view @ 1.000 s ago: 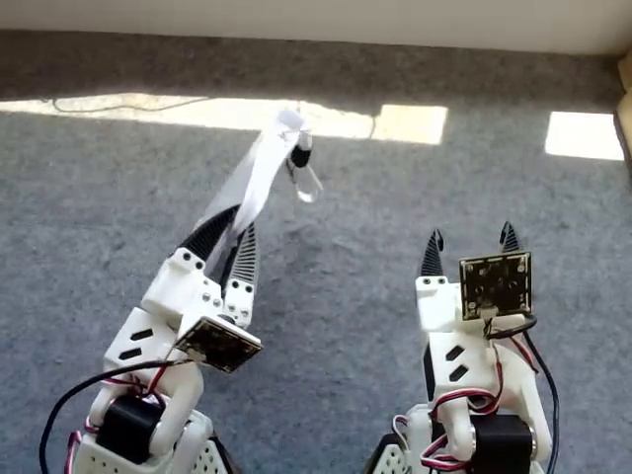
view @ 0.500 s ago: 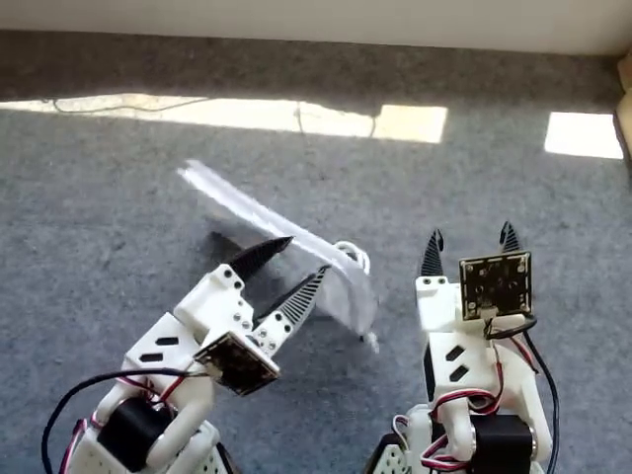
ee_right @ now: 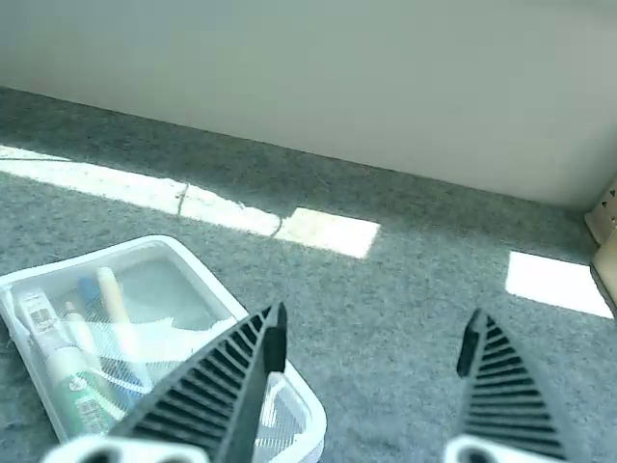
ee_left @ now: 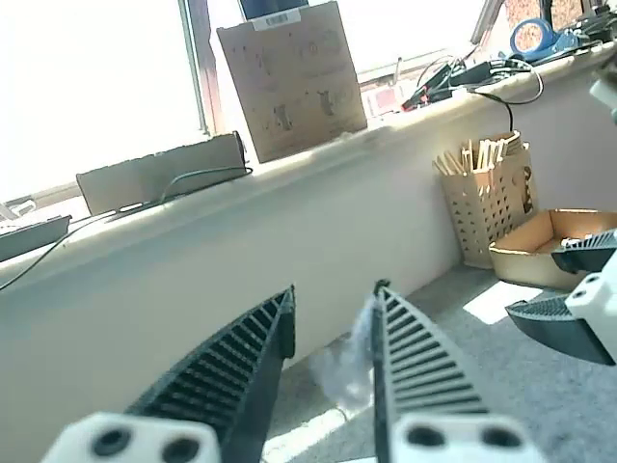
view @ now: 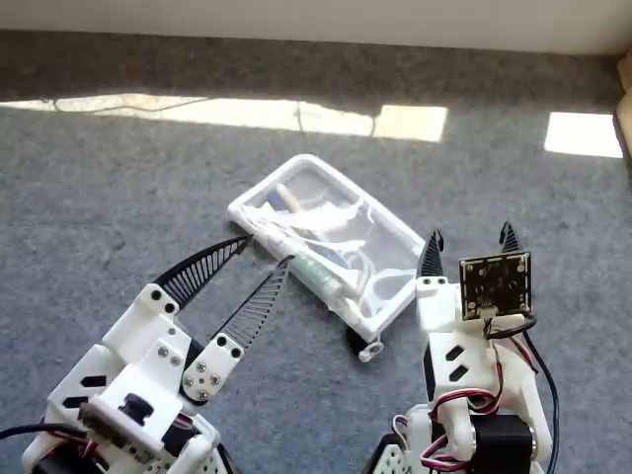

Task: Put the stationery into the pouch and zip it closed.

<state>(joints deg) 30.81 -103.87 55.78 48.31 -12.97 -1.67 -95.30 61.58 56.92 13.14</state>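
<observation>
The clear pouch (view: 331,232) with white edging lies flat on the grey carpet between the two arms, with pens and other stationery (view: 314,269) inside it. Its zip pull (view: 370,350) sticks out at the near corner. My left gripper (view: 265,251) is open, its fingertips over the pouch's near-left edge, and nothing is held. In the left wrist view that gripper (ee_left: 331,294) points up toward the wall. My right gripper (view: 472,233) stands open just right of the pouch. In the right wrist view the pouch (ee_right: 125,328) lies beside the open right gripper (ee_right: 374,326).
Sunlit patches (view: 410,122) cross the carpet near the far wall. A thin cable (view: 99,102) lies at the far left. By the wall stand a basket of wooden sticks (ee_left: 487,198) and a cardboard box (ee_left: 549,241). Open carpet lies left of the pouch.
My left gripper held the pouch up in the air, then opened and let it go. The pouch dropped and now lies flat. The left arm drew back; the right arm stayed still.
</observation>
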